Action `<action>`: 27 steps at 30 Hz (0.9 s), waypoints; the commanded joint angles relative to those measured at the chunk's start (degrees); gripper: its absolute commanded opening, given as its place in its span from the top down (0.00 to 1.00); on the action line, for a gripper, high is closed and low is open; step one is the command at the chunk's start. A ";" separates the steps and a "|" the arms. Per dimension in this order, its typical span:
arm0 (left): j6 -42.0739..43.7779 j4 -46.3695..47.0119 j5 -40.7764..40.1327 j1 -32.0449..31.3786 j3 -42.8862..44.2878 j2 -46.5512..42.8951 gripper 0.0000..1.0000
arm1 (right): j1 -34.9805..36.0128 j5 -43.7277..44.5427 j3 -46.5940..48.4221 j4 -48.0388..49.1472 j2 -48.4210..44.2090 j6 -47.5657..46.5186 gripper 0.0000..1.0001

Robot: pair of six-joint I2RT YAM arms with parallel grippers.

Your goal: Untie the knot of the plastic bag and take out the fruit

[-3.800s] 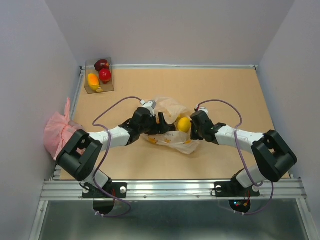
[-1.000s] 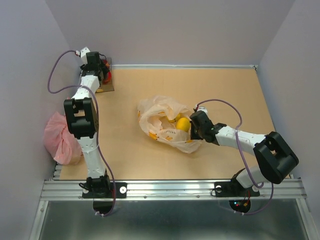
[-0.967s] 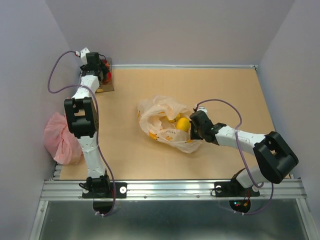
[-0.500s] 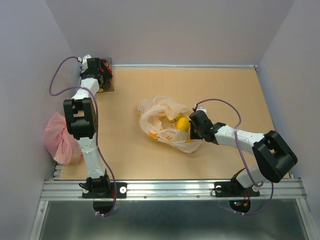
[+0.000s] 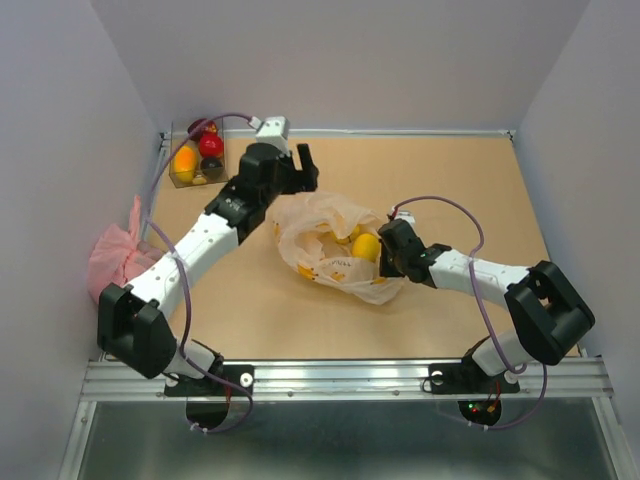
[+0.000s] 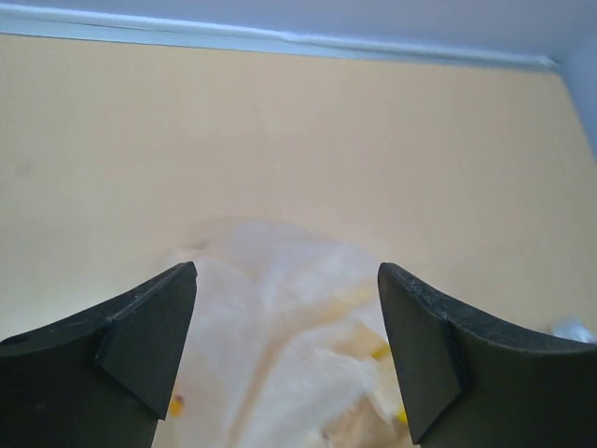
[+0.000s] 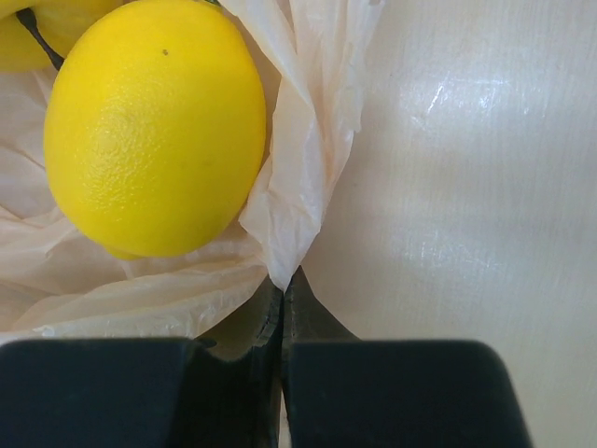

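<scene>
The thin, translucent pale peach plastic bag (image 5: 330, 245) is seen lying open on the tan table (image 5: 480, 180). Its crinkled edge is clamped between the right fingers (image 7: 280, 299), which are pressed together. The left fingers (image 5: 305, 165) are spread wide apart above its far side. A round yellow fruit (image 7: 154, 126) is seen inside the bag, just ahead and left of the right fingers.

The left arm (image 5: 205, 232) and right arm (image 5: 478, 272) share white tubular links between bulky black joint housings, with a thin purple cable (image 5: 432, 198) running along each to a white wrist connector (image 5: 272, 126); the left tool (image 6: 287, 275) shows matte black wedge-shaped fingers (image 6: 149, 327), the right tool (image 7: 283, 289) flat black ones.
</scene>
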 commanded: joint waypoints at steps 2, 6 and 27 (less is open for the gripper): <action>5.55 5.76 3.01 -13.39 -9.69 -5.89 0.12 | 0.69 0.90 -0.98 1.95 -0.11 4.82 0.99; 7.22 7.62 3.54 -20.98 -10.85 -4.32 0.14 | 0.69 1.78 -2.75 3.27 -2.13 6.32 1.00; 1.52 7.98 -2.35 -29.60 -4.70 19.50 0.19 | 0.60 -4.55 -13.38 13.81 -9.34 13.71 0.99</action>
